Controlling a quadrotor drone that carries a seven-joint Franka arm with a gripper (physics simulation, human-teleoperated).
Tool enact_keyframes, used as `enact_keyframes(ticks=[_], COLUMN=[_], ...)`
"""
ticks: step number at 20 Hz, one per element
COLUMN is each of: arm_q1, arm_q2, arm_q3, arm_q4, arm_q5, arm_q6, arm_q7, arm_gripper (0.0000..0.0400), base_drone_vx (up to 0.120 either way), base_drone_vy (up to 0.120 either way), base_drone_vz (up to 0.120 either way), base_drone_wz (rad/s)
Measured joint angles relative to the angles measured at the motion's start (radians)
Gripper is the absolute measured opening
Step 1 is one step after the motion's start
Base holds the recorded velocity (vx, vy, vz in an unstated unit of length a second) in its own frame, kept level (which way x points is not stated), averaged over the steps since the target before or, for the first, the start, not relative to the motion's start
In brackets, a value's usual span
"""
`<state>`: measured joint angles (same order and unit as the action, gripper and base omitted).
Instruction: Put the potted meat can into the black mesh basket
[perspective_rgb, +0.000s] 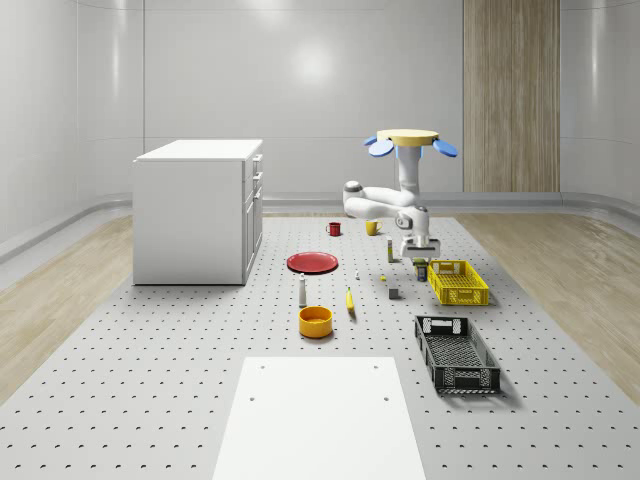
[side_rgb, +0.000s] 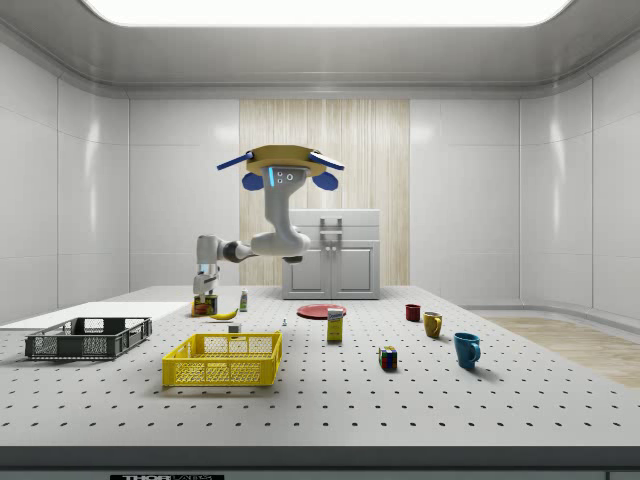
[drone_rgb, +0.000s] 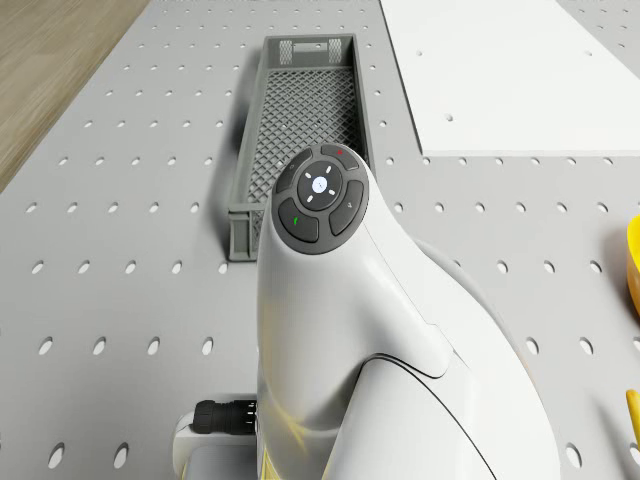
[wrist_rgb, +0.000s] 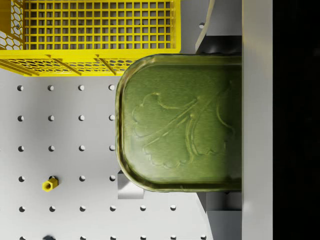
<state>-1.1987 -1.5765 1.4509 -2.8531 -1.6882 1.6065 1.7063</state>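
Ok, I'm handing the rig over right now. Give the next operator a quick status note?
Gripper: holding the potted meat can clear of the table, right beside the yellow basket.
Drone: hovers over the perforated table, behind the yellow basket in the whole-scene view.
Black mesh basket: nearer the camera than the yellow one, nothing visible inside it.
Done: picked up the can.
Left: carry it to the black mesh basket, release.
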Motion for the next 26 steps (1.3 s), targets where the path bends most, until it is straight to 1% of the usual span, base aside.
enact_keyframes(ticks=[2, 26], arm_q1=[0.000, -0.001], arm_q2=[-0.001, -0.008], arm_q3=[0.000, 0.001], arm_q4=[0.000, 0.000], arm_q5=[0.000, 0.003], arm_q6=[0.001, 0.008], arm_q7=[0.000, 0.001], arm_gripper=[0.0291, 0.0291], base_drone_vx=[0.120, 0.120], base_drone_vy=[0.080, 0.000], base_drone_vz=[0.000, 0.000], base_drone_wz=[0.000, 0.000])
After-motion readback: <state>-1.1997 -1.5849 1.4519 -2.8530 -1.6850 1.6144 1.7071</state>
